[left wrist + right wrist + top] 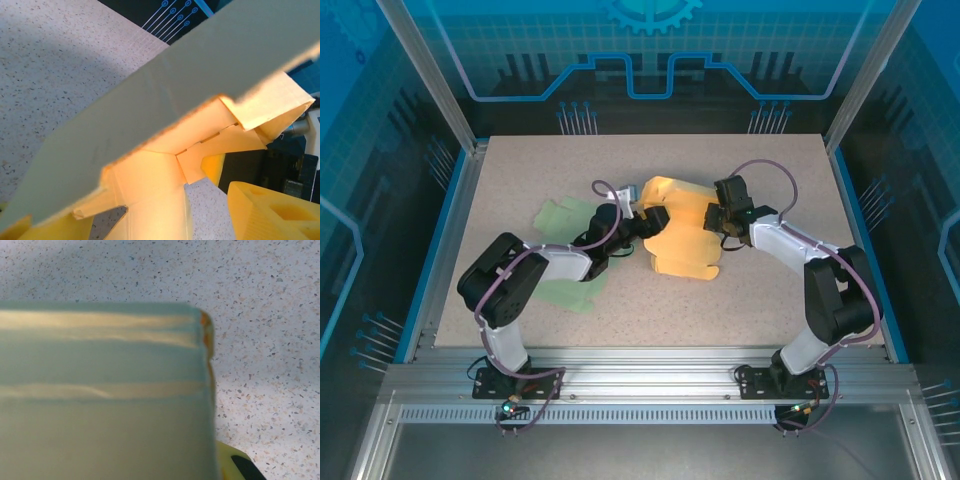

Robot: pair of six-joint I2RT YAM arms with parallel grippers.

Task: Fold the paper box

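- Both arms are bolted at the near edge of the surface (770, 310) and reach inward toward its middle.
- A green sheet (570, 293) lies flat beside the left arm, towards the near left corner. It reaches further in on the left side, partly under that arm.
- The left pincer (655, 220) is at the left side of the box (685, 235). In the left wrist view its yellow fingers (265, 210) stand apart at the bottom corners with an upright box wall between them. A strip of bare surface shows between the right-hand finger and that wall. I cannot tell whether it is pinching the card.
- From that same wrist, a broad pale flap (150, 115) slants across overhead, and the folded inside corners glow orange beneath it.
- The right pincer (720, 218) is pressed together at the right side of the box. Its wrist view has a blurred pale panel (100, 405) very close up, with one yellow finger (235, 465) poking out below; whether card is caught between the fingers is hidden.
- The box is yellow, half-formed, in the middle of the surface between the two pincers, its flaps loose.
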